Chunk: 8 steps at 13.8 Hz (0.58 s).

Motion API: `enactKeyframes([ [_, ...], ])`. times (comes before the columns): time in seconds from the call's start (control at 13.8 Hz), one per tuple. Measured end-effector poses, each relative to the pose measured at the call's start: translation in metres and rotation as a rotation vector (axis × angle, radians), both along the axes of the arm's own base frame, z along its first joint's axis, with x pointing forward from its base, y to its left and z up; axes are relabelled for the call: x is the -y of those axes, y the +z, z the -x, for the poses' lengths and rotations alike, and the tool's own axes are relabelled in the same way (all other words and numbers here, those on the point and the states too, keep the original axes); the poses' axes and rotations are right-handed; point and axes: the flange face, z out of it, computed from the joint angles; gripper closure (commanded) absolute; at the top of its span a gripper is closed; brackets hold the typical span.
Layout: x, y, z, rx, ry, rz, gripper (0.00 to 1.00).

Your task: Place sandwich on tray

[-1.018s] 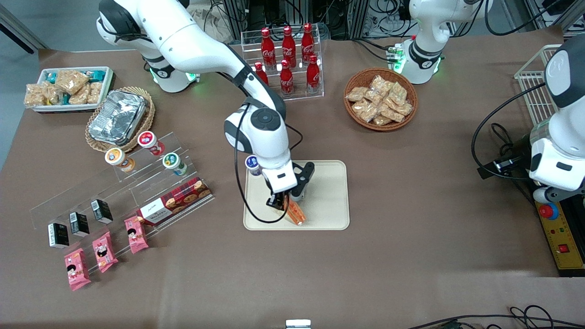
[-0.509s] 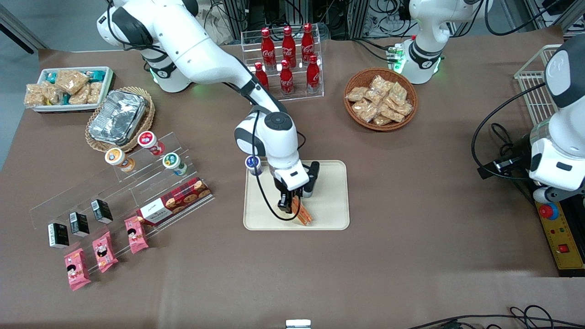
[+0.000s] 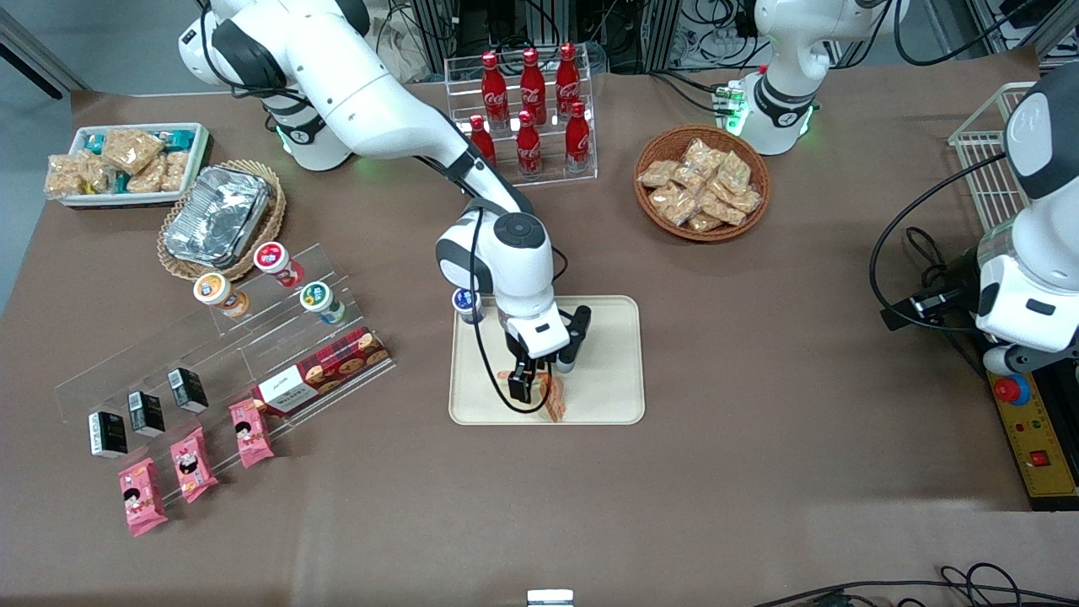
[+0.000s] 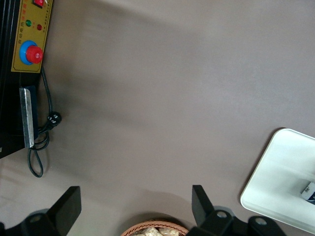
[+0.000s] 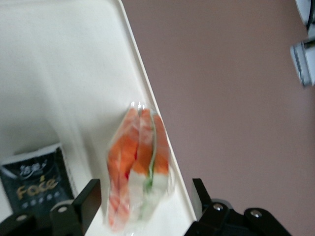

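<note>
The gripper [image 3: 529, 389] hangs low over the tray [image 3: 607, 396], above the part of it nearest the front camera. In the right wrist view its two fingers [image 5: 88, 199] stand apart on either side of the sandwich [image 5: 139, 164] and do not touch the wrap. The sandwich rests on the tray just inside its low rim; in the front view it shows as an orange wedge [image 3: 553, 400] partly hidden by the gripper, so whether it stands on edge or lies tilted is hard to say. Beside it on the tray lies a small dark packet [image 5: 37, 177] with gold lettering.

Other containers hold their own goods. A round wicker basket [image 3: 702, 229], farther from the camera than the tray and toward the parked arm's end, is full of tan cracker bags [image 3: 700, 187]. A clear rack [image 3: 520, 173] farther back holds red cola bottles [image 3: 531, 84] in two rows. Toward the working arm's end, a small white tray [image 3: 195, 165] carries mixed snacks, and a foil container [image 3: 216, 216] sits in a shallow woven basket [image 3: 271, 221]. Nearer the camera, a clear stepped stand [image 3: 253, 346] bears small round tubs [image 3: 271, 258], a red tartan biscuit box [image 3: 324, 369], small black cartons [image 3: 145, 411] and pink snack packets [image 3: 192, 464].
</note>
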Motion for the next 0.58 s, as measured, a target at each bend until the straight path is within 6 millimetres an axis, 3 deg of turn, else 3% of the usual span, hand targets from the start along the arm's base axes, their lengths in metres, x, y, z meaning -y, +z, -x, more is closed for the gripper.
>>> enactKeyframes([
  [0.29,0.010,0.094,-0.012,-0.062,-0.171,-0.105,0.08],
  [0.44,0.051,0.135,-0.030,-0.123,-0.296,-0.139,0.06],
  [0.58,0.116,0.170,-0.059,-0.178,-0.434,-0.187,0.06],
])
